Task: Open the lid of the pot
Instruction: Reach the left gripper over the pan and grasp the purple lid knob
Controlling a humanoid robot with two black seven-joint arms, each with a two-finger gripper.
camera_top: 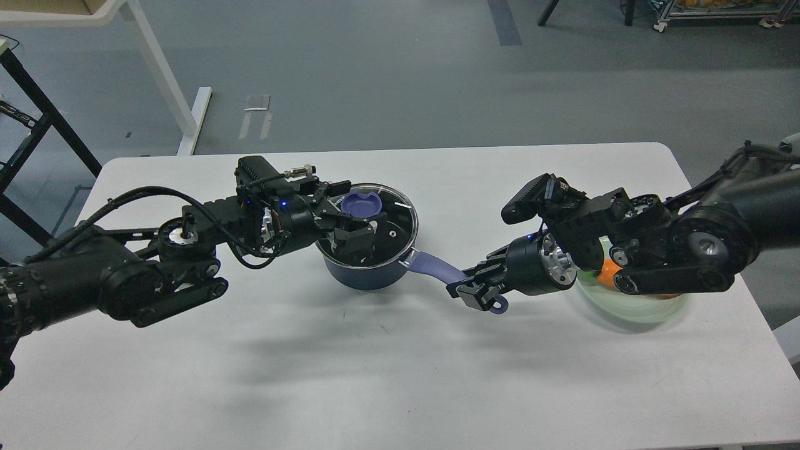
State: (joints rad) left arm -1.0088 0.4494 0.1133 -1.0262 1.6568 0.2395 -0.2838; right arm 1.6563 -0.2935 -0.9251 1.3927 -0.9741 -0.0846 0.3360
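I'm at the grasp stage, lid not yet off. The pot sits approx mid-table, a bit left of centre, w/ the lid seated on its rim, knob toward the lid's far side from my view.

My left gripper is over the lid w/ fingers spread either side of the knob, not closed on it as far as I can see; one finger sits behind the knob, the other in front, low over the glass. Whether the pads touch the knob, can't tell.

My right gripper is at the far end of the pot's handle, jaws pinched around it near the hanging hole, so I read it as clamped on the handle to brace the pot.

Next move, my judgement: close left fingers on the knob, get a firm pinch, then lift straight up while the right keeps the pot pinned. Knob looks small and smooth, so slip is the risk; an off-centre pinch could tilt the glass and drag the pot.

Count: 1 pot, 1 lid, 1 knob, 1 handle, 2 grippers. Also 1 pale green dish under my right arm w/ 1 orange item in it, mostly hidden.
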